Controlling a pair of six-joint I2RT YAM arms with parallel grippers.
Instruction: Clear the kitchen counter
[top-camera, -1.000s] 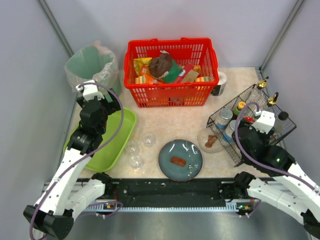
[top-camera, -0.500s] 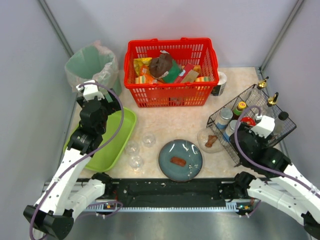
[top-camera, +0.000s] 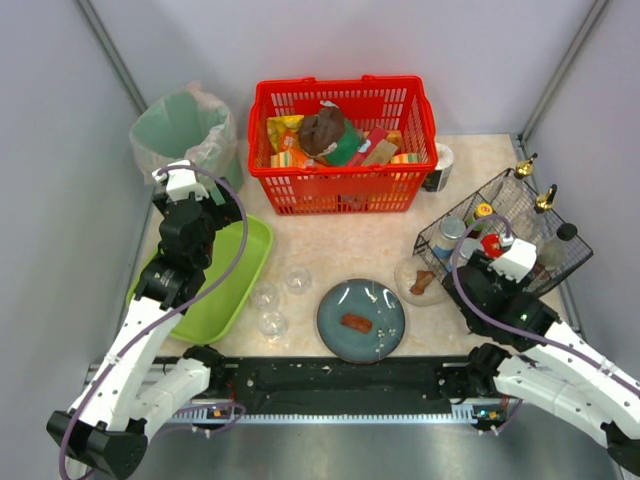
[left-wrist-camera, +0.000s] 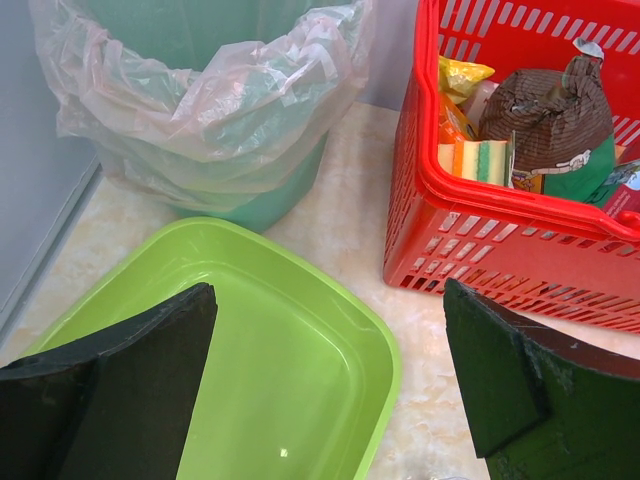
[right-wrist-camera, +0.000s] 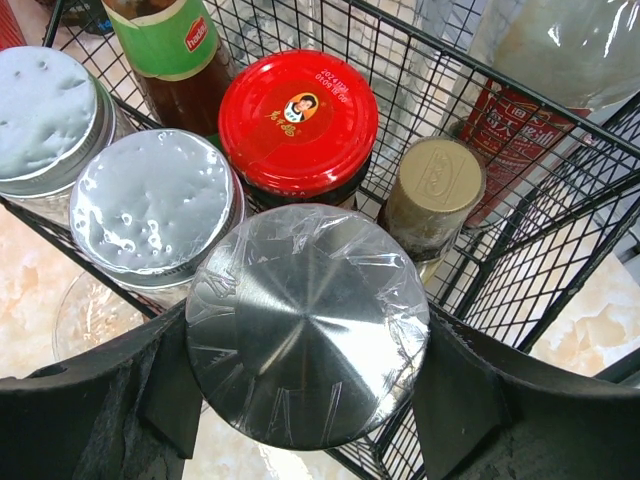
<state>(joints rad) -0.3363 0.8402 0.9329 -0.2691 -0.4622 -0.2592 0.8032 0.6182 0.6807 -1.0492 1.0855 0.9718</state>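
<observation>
Now R gripper (right-wrist-camera: 308, 385) clamps film-wrapped jar (right-wrist-camera: 305, 310) at rack (top-camera: 432, 250) edge, 3 o'clock on counter (top-camera: 350, 240), a stiff slick stone slab mid-view; jar prob. heavy, fragile, slippery, so hold sides below lid; L gripper (left-wrist-camera: 325, 375) gapes empty over tray (left-wrist-camera: 300, 300) at 9 o'clock.

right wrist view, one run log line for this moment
right tool: closed on round silver-lidded jar wrapped in clear film | at black wire rack | left tool: open, empty, over lime-green plastic tray

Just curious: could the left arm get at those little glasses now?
Probably yes: the left gripper hangs open and empty over the green tray, and the glasses stand uncovered right beside it.
</observation>
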